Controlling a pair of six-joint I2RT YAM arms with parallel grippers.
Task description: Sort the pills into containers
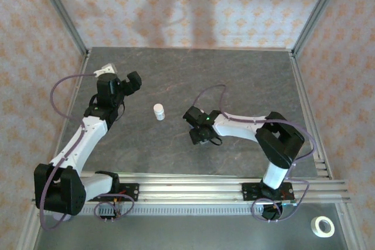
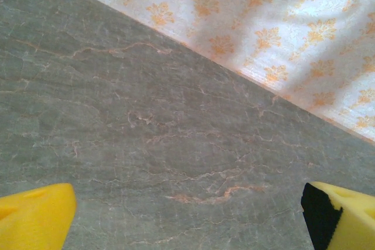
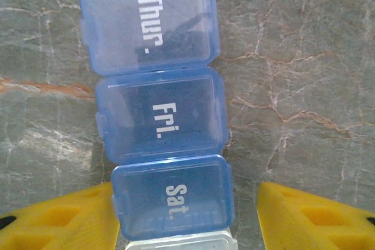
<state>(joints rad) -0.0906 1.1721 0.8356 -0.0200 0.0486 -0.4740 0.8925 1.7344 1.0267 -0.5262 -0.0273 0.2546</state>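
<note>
1. The containers (image 3: 161, 115), a blue translucent strip of joined compartments, lie flat on the grey stone table (image 3: 304, 57) directly beneath my right wrist camera. The lids marked Thur., Fri. and Sat. are all down. Whether the dark shape under the Thur. lid is a pill or a shadow, I cannot tell.
2. The right gripper (image 3: 184, 203) straddles the Sat. compartment (image 3: 173, 191) at a middling width. One yellow finger (image 3: 70, 221) is just beside or touching the compartment's wall; the other stands apart from it, so nothing is clamped.
3. I judge the step in hand to be taking hold of the strip, early in the task, with no compartment open.
4. The next move calls for an even squeeze across the Sat. end without skewing the strip.
5. The white bottle (image 1: 159, 111) stands upright between the arms, well clear.
6. The left gripper (image 2: 187, 215) hangs spread wide over bare table, holding nothing.
</note>
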